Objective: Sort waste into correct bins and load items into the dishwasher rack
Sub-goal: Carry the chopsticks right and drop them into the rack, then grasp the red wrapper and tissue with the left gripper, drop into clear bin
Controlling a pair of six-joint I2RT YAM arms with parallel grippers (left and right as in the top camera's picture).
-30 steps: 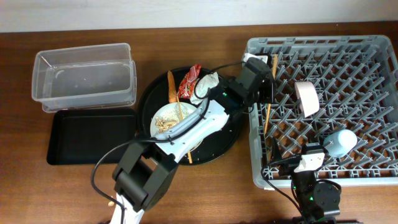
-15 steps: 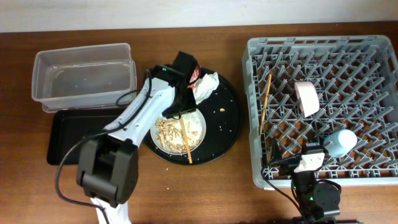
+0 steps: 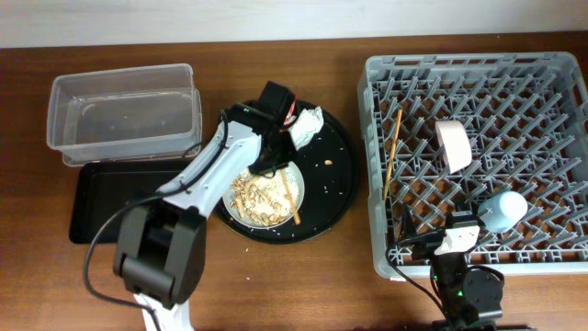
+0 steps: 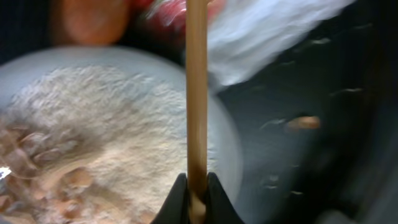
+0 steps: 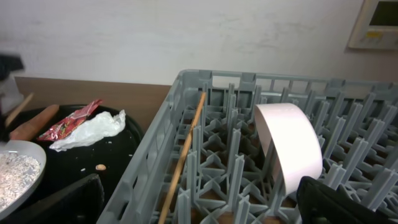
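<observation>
My left gripper (image 3: 276, 158) is shut on a wooden chopstick (image 3: 292, 198) over the pale plate (image 3: 241, 173) of beige food scraps (image 3: 257, 195). The left wrist view shows the jaws (image 4: 197, 200) clamped on the chopstick (image 4: 197, 93). The white napkin (image 3: 306, 124), red wrapper (image 3: 290, 108) and orange carrot (image 4: 87, 22) lie just beyond the plate. The other chopstick (image 3: 393, 147), a white bowl (image 3: 452, 142) and a light-blue cup (image 3: 503, 210) are in the grey rack (image 3: 551, 92). My right gripper (image 5: 199, 183) is open and empty at the rack's near edge.
The plate and waste sit on a large round black tray (image 3: 335, 198). A clear plastic tub (image 3: 124, 115) and a shallow black rectangular tray (image 3: 129, 204) stand at the left. The rack's near-left wall (image 5: 152, 168) is close under my right gripper.
My left arm swung from the rack back to the plate, leaving one chopstick in the rack. It has closed on the second chopstick, which has shifted right on the plate.
</observation>
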